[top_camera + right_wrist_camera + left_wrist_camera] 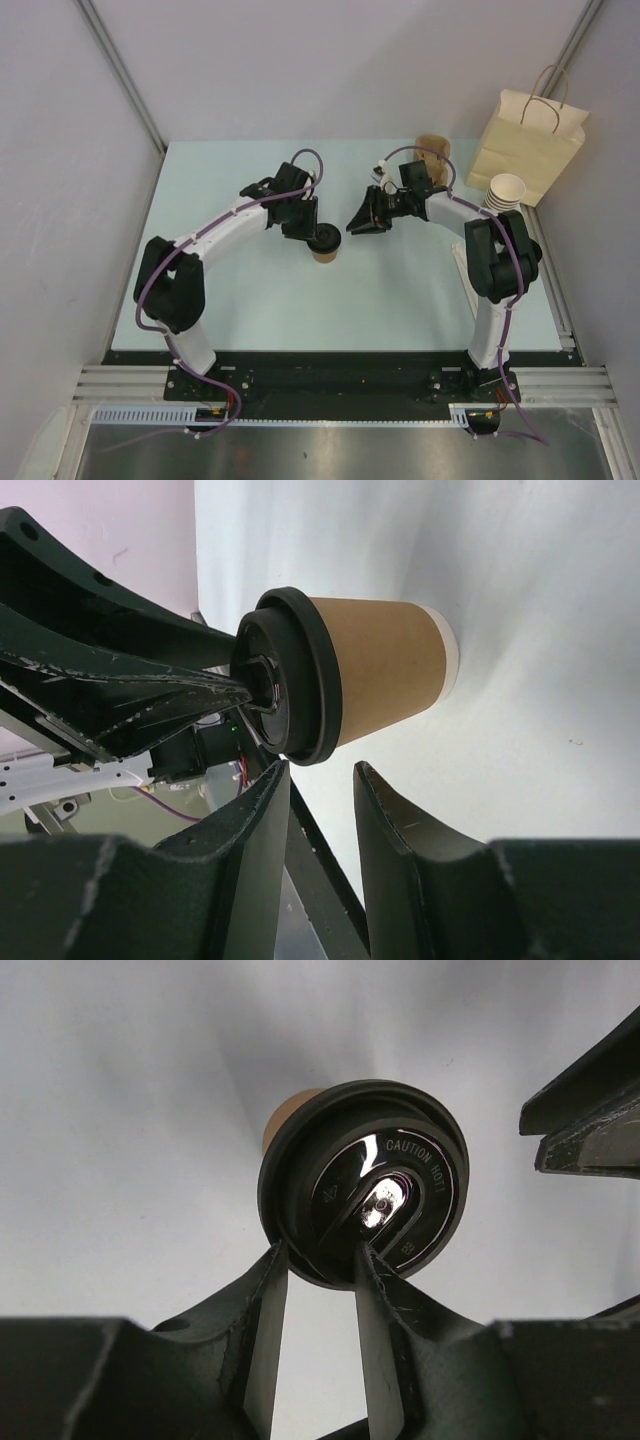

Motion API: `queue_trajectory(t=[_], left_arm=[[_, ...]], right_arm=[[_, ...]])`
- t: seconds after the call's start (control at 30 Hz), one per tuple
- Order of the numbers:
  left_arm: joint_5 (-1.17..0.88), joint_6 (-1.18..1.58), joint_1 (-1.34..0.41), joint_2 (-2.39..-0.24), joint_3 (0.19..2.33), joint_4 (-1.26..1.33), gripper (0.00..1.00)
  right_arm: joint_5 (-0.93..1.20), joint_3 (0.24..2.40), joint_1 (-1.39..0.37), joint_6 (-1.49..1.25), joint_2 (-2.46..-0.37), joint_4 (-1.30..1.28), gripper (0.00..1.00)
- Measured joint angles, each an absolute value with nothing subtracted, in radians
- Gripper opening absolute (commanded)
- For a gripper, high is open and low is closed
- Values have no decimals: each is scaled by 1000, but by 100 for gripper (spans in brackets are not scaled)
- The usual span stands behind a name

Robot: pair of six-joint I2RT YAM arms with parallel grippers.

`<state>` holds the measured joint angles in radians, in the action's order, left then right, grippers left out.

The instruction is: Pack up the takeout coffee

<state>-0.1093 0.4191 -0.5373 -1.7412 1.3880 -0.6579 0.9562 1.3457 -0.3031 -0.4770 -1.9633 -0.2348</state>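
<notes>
Left wrist: left gripper (320,1258) astride lidded takeout coffee (362,1182), grip unclear; right gripper (320,775) parted.

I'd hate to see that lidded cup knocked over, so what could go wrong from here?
The left pincer straddles only the rim of the black lid; lifting there might pop the lid off or tip the coffee cup. The right pincer hangs open close beside the cup and could knock it. The paper bag stands in the far right corner, a long carry.
</notes>
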Motion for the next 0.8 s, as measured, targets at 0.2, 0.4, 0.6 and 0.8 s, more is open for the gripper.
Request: queue_trajectory(t=[0.2, 0.4, 0.6, 0.8], left_arm=[[-105, 422, -537, -1756, 1399, -661, 25], [-101, 426, -537, -1770, 1416, -667, 0], [-100, 398, -524, -1776, 1435, -699, 0], [-85, 284, -437, -1749, 1445, -765, 0]], right_arm=[[958, 1346, -289, -477, -1963, -234, 38], [959, 1346, -281, -477, -1963, -234, 38], [973, 1346, -269, -472, -1961, -235, 49], [986, 1348, -246, -425, -1917, -290, 93]])
